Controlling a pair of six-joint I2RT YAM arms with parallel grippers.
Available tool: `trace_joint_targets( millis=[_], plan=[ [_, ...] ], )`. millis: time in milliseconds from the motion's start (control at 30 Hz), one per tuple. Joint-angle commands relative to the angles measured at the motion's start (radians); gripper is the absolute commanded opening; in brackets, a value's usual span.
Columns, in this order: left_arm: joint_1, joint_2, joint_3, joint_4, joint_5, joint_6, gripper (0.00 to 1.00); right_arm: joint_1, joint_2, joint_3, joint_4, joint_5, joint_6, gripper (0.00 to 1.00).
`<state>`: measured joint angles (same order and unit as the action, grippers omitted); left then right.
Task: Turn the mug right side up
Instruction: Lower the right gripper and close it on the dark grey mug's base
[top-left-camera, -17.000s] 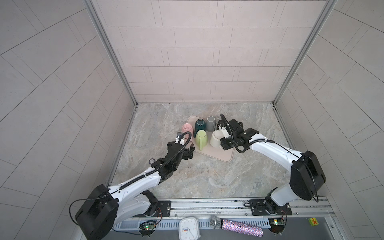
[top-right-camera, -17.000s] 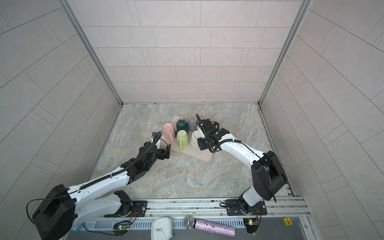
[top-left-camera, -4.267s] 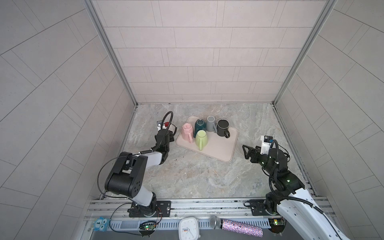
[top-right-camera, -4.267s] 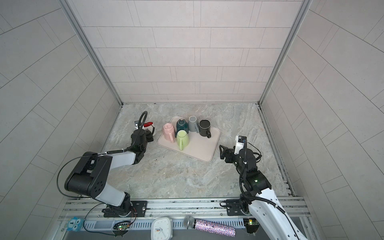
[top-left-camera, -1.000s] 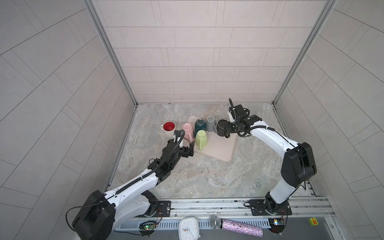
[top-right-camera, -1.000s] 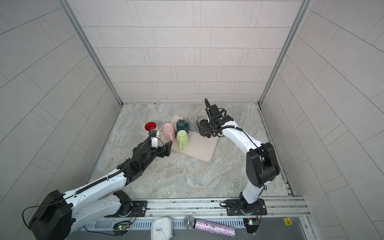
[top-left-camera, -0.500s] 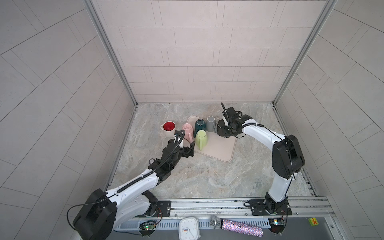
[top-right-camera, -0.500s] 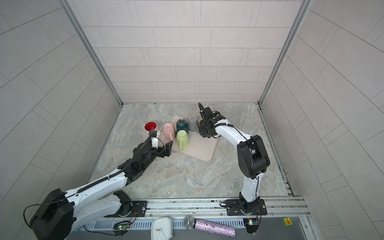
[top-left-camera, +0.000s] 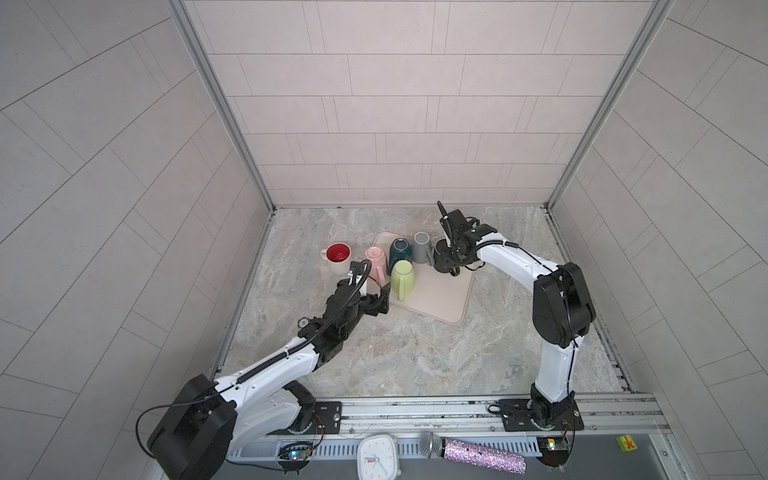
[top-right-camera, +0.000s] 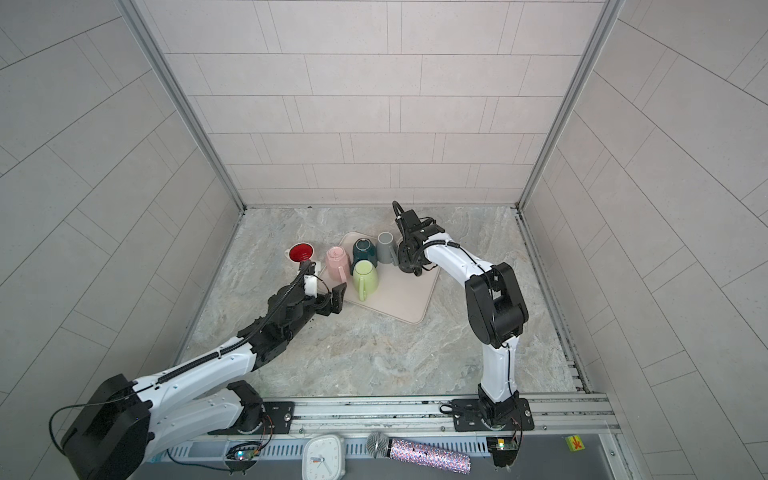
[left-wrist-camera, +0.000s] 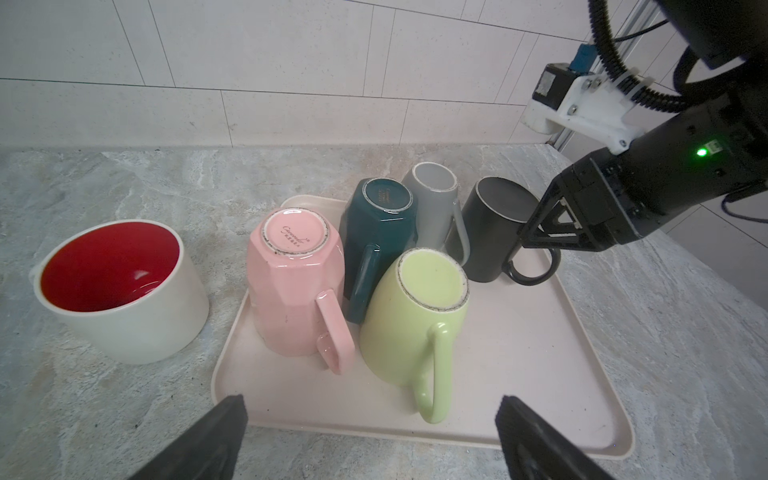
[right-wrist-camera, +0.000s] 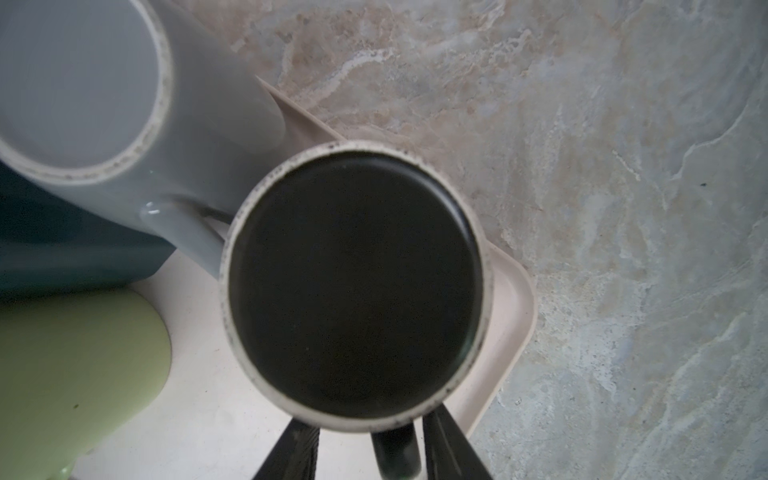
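Note:
The black mug stands upside down on the far right corner of the beige tray. My right gripper reaches down over it. Its fingers straddle the mug's handle, open, with a gap showing on one side. My left gripper hovers wide open and empty at the tray's near left edge, short of the green mug.
Pink, teal, grey and green mugs stand upside down on the tray, the grey one right beside the black mug. A white mug with a red inside stands upright on the marble, left of the tray.
My right gripper has settled over the black mug's handle and its jaws have narrowed around it. The left arm has stayed almost still.

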<state>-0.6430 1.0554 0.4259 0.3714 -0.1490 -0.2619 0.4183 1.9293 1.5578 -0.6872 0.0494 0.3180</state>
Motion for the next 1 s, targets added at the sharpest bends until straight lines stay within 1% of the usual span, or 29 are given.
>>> trace_joint_targets(
  millis=[0,100,167,200,233,267,400,567,967],
  plan=[
    [-0.004,-0.004,-0.003,0.029,-0.002,-0.006,1.0,0.003,0.025,0.021,-0.046,0.045,-0.003,0.41],
    [-0.004,-0.014,-0.007,0.027,-0.013,-0.011,1.0,0.003,0.037,0.021,-0.048,0.05,-0.005,0.4],
    [-0.004,-0.014,-0.007,0.026,-0.016,-0.013,1.0,0.002,0.044,0.019,-0.046,0.051,-0.005,0.37],
    [-0.004,-0.014,-0.007,0.026,-0.017,-0.014,1.0,0.003,0.047,0.019,-0.044,0.049,-0.004,0.34],
    [-0.004,-0.015,-0.007,0.026,-0.017,-0.018,1.0,0.003,0.052,0.019,-0.041,0.043,-0.004,0.28],
    [-0.004,-0.015,-0.007,0.027,-0.015,-0.021,1.0,0.004,0.056,0.021,-0.041,0.039,-0.004,0.25],
    [-0.004,-0.012,-0.009,0.029,-0.018,-0.022,1.0,0.005,0.063,0.022,-0.036,0.043,-0.005,0.23],
    [-0.004,-0.007,-0.01,0.033,-0.019,-0.023,1.0,0.004,0.068,0.027,-0.036,0.066,-0.005,0.23],
    [-0.004,0.004,-0.008,0.034,-0.02,-0.023,1.0,0.004,0.089,0.057,-0.048,0.082,-0.014,0.22]
  ],
)
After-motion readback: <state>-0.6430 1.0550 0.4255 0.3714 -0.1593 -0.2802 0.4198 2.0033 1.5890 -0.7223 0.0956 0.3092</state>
